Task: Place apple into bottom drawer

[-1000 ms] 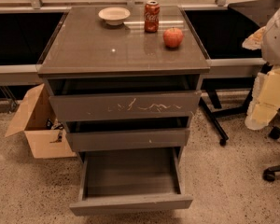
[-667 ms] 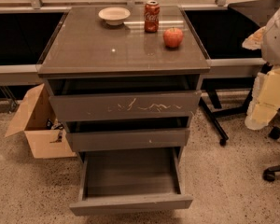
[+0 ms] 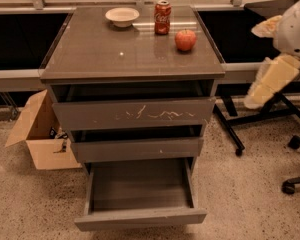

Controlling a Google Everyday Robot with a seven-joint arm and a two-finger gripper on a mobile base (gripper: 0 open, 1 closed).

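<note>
Nothing has shifted since a second ago: every piece sits exactly where it was. One apple [image 3: 185, 39] rests on the cabinet top [image 3: 115, 54], towards the right edge, just right of and a touch nearer than the one red can [image 3: 162, 17]. One pale bowl [image 3: 122, 17] sits left of the can, apart from it.

Three grey drawers below. The scratched top drawer [image 3: 135, 114] and the middle drawer [image 3: 137, 149] are pushed nearly in, and the bottom drawer [image 3: 140, 218] is pulled well out, tray bare.

Off at the right edge hangs the gripper [image 3: 262, 89], well clear of the apple and the cabinet; spread or closed, I cannot tell. One open cardboard box [image 3: 40, 134] stands on the floor, left of the cabinet.
</note>
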